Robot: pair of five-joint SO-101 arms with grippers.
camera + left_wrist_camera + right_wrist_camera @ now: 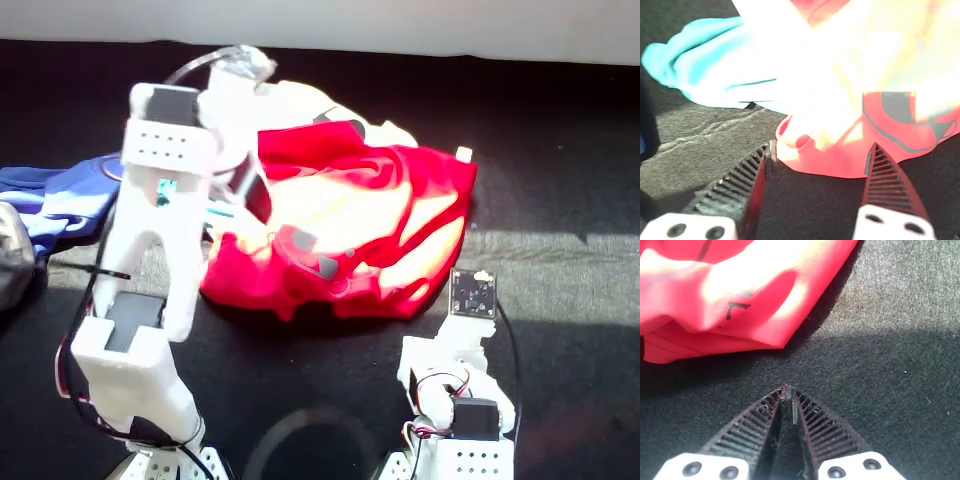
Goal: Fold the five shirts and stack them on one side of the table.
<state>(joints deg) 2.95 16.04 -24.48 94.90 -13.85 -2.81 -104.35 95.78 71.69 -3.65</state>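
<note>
Shirts lie in a loose pile at the middle of the table (560, 180), none of them folded. Three can be counted from the high view. One red shirt (350, 235), the biggest, is crumpled at the centre. One white shirt (300, 105) sits bunched behind it toward the far edge and touches it. One blue shirt (55, 195) is spread at the left edge. A grey heap (12, 255) at that same edge is too cut off to name. The left wrist view also shows a turquoise cloth (705, 60) next to the red one; whether it is a shirt of its own cannot be told.

There are two arms. The left arm (150, 250) rises from the near left corner and stretches over the left side of the pile. The right arm (465, 390) is folded low at the near edge, right of centre.

The left gripper (822, 150) has its fingers spread wide with nothing held, and the hem of the red shirt lies just ahead, between the tips. The right gripper (788, 390) has its tips pressed together, empty, over bare table near the red shirt's corner.
</note>
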